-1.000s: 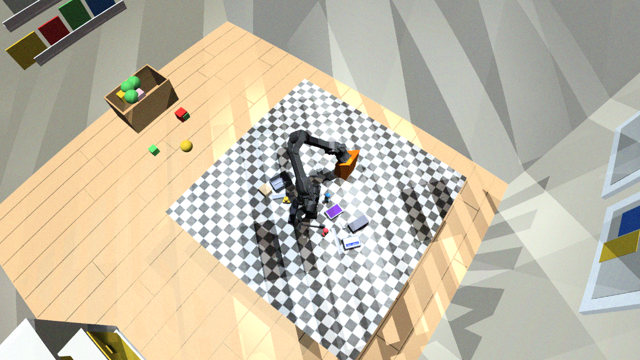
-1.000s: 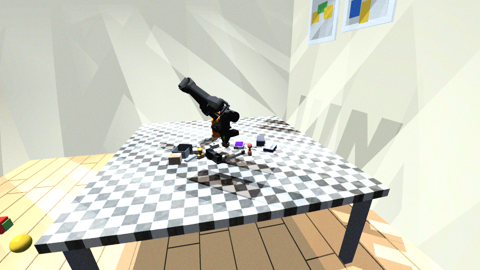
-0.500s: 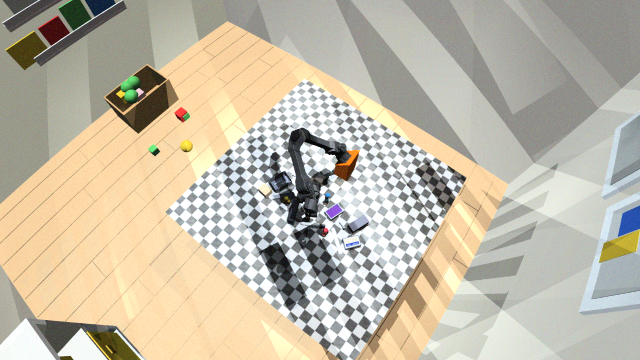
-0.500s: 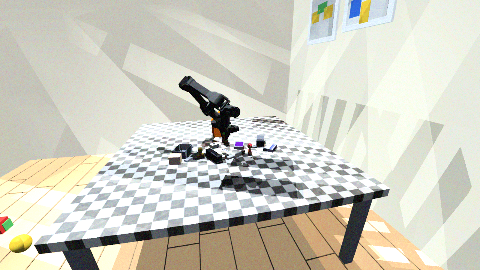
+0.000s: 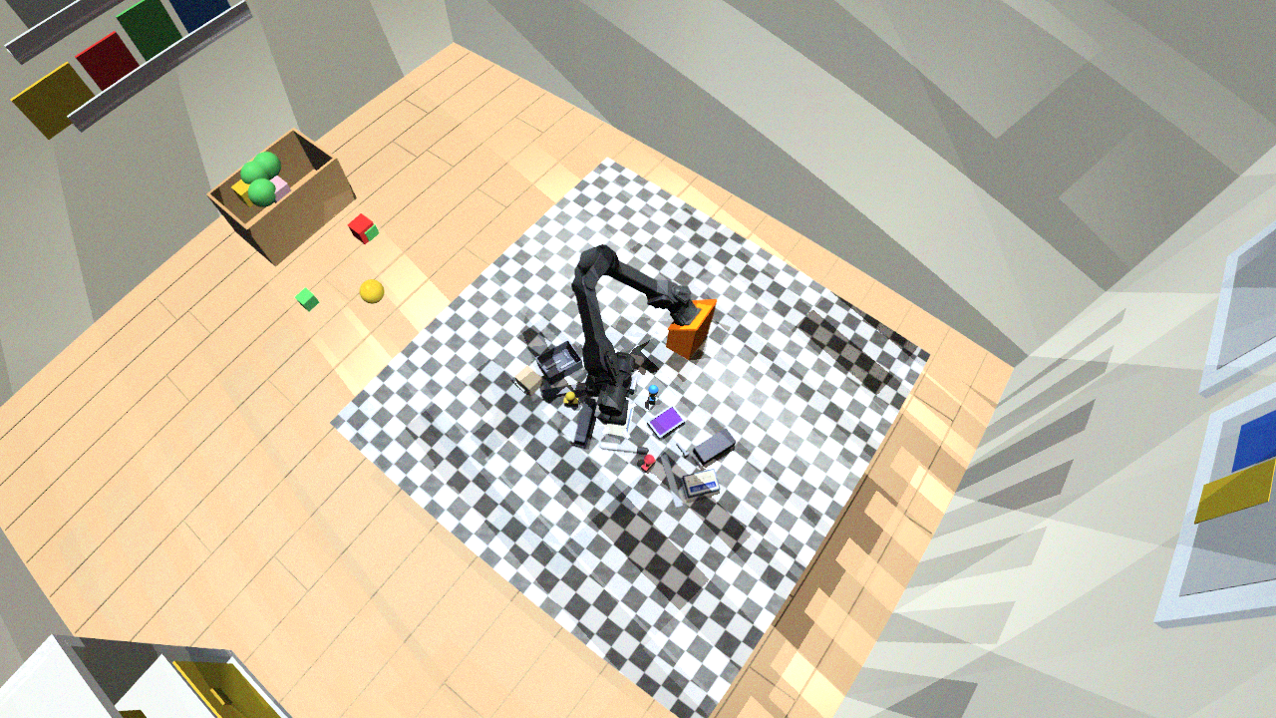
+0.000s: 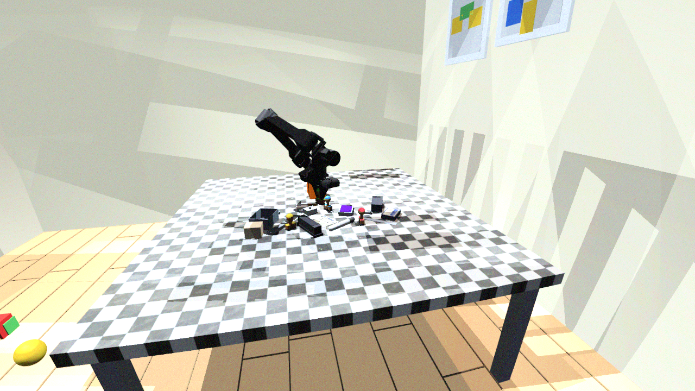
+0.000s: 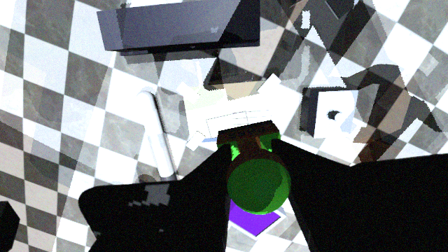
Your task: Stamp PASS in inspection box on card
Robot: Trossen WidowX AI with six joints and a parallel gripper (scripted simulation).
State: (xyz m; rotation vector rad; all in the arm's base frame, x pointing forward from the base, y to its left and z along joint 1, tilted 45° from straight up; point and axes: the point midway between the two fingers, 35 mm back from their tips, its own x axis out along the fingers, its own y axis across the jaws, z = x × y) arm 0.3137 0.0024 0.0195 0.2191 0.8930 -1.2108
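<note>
My gripper (image 7: 250,148) (image 6: 320,200) is shut on a stamp with a round green knob (image 7: 259,185) and a dark brown base. The stamp is above the near part of the white card (image 7: 206,101), which is held by white corner pieces. Part of a thin printed box outline (image 7: 225,116) shows beyond the stamp base; the base hides the rest. I see no print on the visible part of the card. I cannot tell how high the stamp base is above it. The purple ink pad (image 5: 665,421) (image 6: 346,209) (image 7: 253,218) lies open on the near side in the wrist view.
A long dark block (image 7: 175,29) (image 5: 582,424) lies beyond the card. A white pen (image 7: 159,143) lies left and a white-topped box (image 7: 336,105) right. Blue (image 5: 653,390), yellow (image 5: 570,398) and red (image 5: 648,461) knobbed stamps stand nearby. A tray (image 5: 559,359) and a cassette (image 5: 701,483) lie further out.
</note>
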